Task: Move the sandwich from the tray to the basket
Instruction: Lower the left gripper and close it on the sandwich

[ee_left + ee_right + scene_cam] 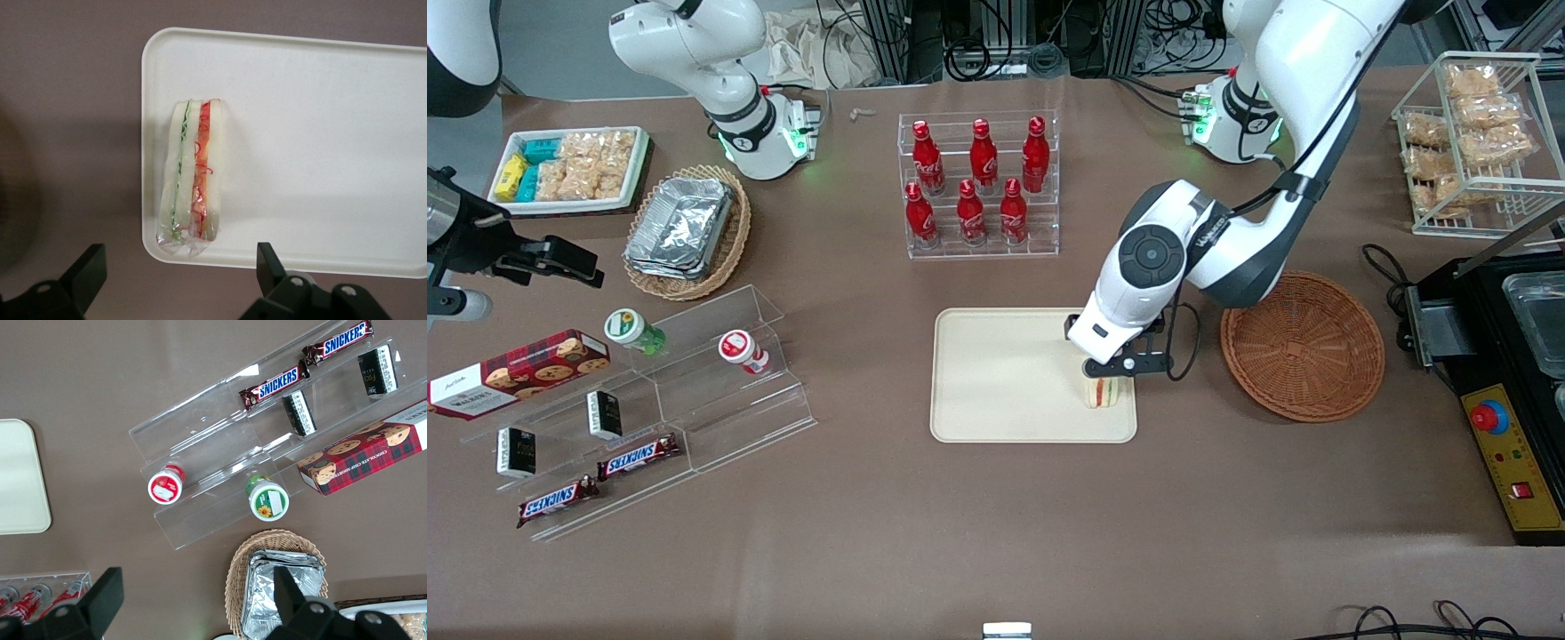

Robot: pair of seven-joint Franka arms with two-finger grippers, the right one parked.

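The sandwich [190, 173] lies on the tray [320, 147], below the widely parted claw [181, 247], its long axis crosswise to the claw's opening.

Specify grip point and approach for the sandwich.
I'd grip mid-length, straight down, closing across the narrow width onto the outer bread slices. The sandwich looks long and slim, layered edge up, flat on the tray. The open claw hovers above the tray's working-arm end.

Foil pack [267, 590] in wicker basket [233, 589]; jars [269, 501] nearby.
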